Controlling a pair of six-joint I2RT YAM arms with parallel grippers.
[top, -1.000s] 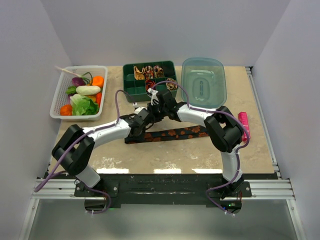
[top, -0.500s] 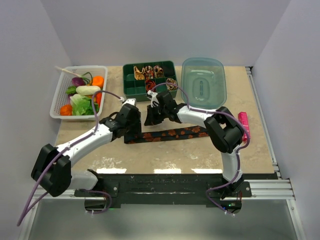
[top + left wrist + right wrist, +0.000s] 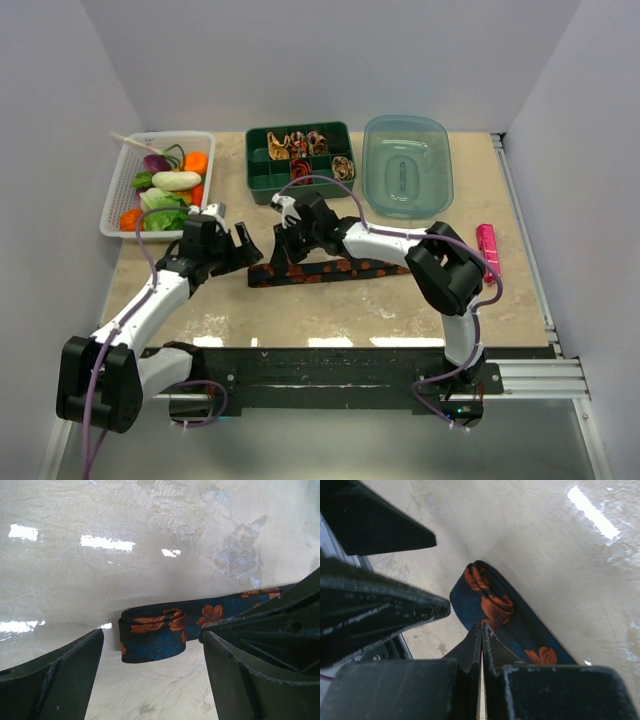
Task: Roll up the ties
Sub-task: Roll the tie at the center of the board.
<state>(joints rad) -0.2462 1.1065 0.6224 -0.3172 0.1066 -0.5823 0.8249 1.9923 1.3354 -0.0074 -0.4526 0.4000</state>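
Desk [image 3: 330, 310] bears a tie [image 3: 350, 268] barely rolled; right hand [image 3: 481, 627] clenched, tips on its folded end, left hand [image 3: 152, 640] released just beside, which should next grip and turn that fold

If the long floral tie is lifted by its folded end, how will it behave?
Probably floppy: the floral tie lies flat, its end folded over softly. It looks thin, so likely light. The loose fold may open when pushed.

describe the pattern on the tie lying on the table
The tie is dark blue with orange-red flowers; clearest in left wrist view.
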